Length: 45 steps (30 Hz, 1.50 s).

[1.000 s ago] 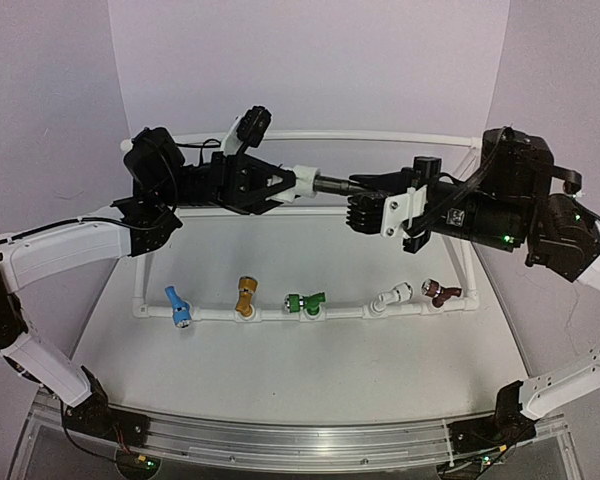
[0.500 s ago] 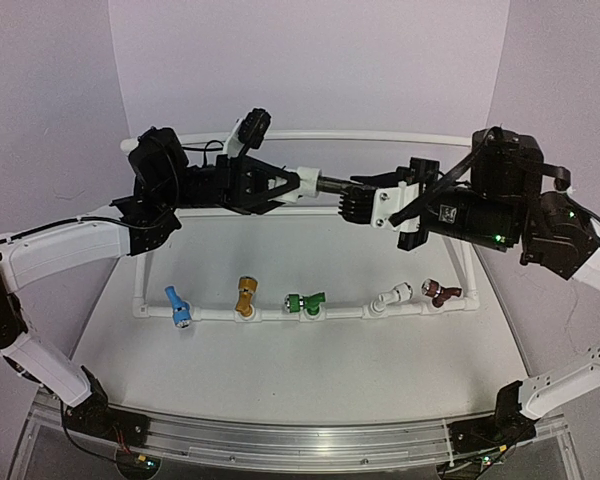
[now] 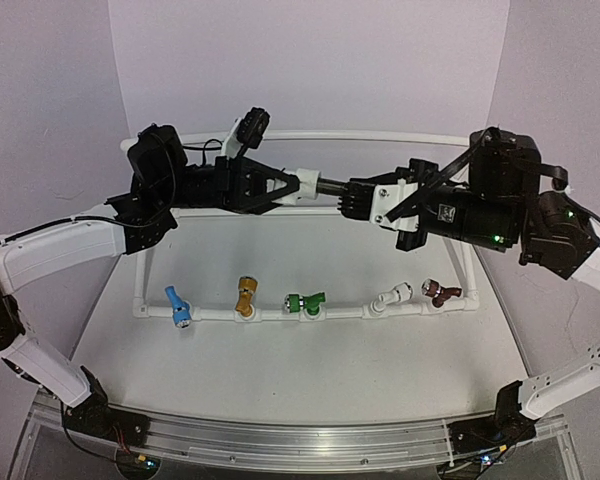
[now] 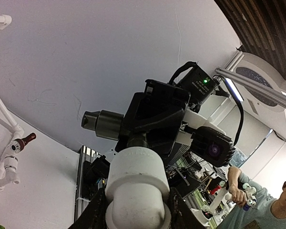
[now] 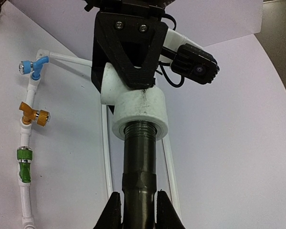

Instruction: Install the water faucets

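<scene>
Upper centre of the top view: the left gripper [image 3: 292,186] clenches the white fitting [image 5: 140,112], and the right gripper [image 3: 357,201] grasps the grey faucet [image 3: 330,185], its thread seemingly just started in the fitting. Next calls for twisting it home, kept straight.
</scene>
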### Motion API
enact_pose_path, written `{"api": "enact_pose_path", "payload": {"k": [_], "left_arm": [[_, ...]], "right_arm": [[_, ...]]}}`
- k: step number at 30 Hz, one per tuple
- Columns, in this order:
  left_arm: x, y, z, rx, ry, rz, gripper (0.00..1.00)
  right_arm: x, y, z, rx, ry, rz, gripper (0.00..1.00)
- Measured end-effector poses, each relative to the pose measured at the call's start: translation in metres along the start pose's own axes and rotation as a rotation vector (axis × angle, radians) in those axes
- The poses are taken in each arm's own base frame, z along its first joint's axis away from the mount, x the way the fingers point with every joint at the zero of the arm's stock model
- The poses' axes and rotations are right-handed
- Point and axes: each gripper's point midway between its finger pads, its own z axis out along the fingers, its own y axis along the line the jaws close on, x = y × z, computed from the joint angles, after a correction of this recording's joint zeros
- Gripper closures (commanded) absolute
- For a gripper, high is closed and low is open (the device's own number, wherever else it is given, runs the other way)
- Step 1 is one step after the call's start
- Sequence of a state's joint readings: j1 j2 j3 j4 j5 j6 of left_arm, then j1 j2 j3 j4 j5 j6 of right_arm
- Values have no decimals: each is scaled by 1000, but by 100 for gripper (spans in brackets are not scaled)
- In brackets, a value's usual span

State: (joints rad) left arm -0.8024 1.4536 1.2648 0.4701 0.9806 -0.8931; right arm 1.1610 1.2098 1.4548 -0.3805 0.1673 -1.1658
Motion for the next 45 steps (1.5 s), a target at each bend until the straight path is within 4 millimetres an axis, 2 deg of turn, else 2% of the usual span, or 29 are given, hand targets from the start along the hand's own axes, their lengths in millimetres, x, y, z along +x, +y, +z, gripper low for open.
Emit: {"api": "enact_pose_path", "payload": {"k": [10,20,25,37,45], "left_arm": [[3,-10,1,-4,36,144,100],[3,-35,7,-29,126,368,100],[18,-43,8,-58,176,496,100],[56,-45,7,-161,311,847,100],[72,-36,5,-274,404,1034,100]], "right_arm": [[-9,2,-5,-55,-39,192,100],[-29,-2,-18,-159,-111,399,100],[-38,9,-25,-261,-139,484,100],[-50,42,-35,-521,-118,681,100],[-48,60,-33,-628,-74,778,100]]}}
